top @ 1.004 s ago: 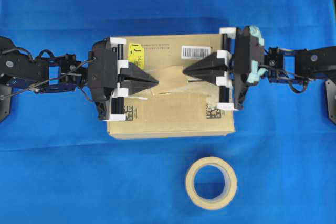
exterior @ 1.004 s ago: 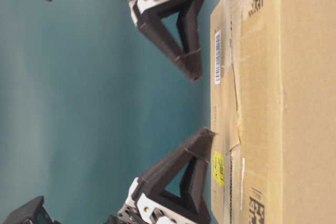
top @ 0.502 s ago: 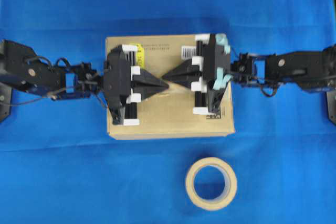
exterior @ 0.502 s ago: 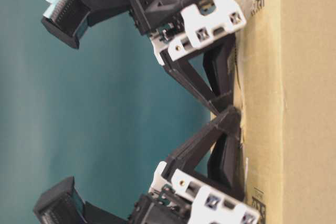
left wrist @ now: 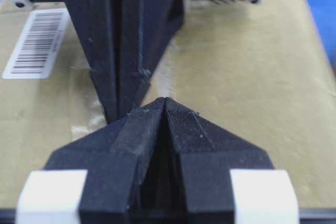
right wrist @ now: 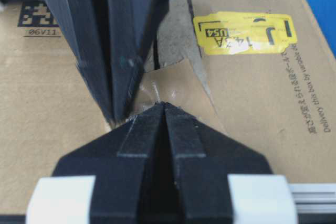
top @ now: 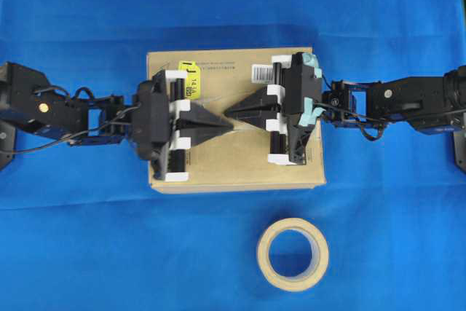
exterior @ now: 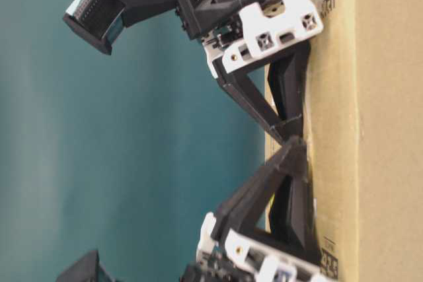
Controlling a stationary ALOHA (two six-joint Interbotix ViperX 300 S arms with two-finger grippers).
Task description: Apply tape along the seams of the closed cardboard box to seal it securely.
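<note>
Blue cloth [top: 87,238]: covers the whole table, everything sits on it.
Cardboard box [top: 240,169]: brown, flaps down, parked dead centre, long side running 9 to 3 o'clock.
Yellow sticker [top: 191,79]: on the box top, up around 11 o'clock from the box's middle.
Barcode label [top: 262,72]: white, up near 12 to 1 o'clock on the lid.
Left gripper [top: 231,126]: comes in from 9 o'clock, jaws pinched fully together into a point with nothing between them, tip down on the lid right at the middle.
Right gripper [top: 227,112]: comes in from 3 o'clock, jaws also squeezed together on nothing, tip on the lid, basically nose to nose with the other one, just barely offset.
Seams [right wrist: 156,56]: dark line running away under the two tips, pale torn residue on both sides.
Tape [right wrist: 178,93]: tan-brown piece lying flat over the seam in the middle of the lid, both tips pressing right around it.
Tape roll [top: 293,254]: beige ring on the cloth at about 5 o'clock from the box, well apart.
</note>
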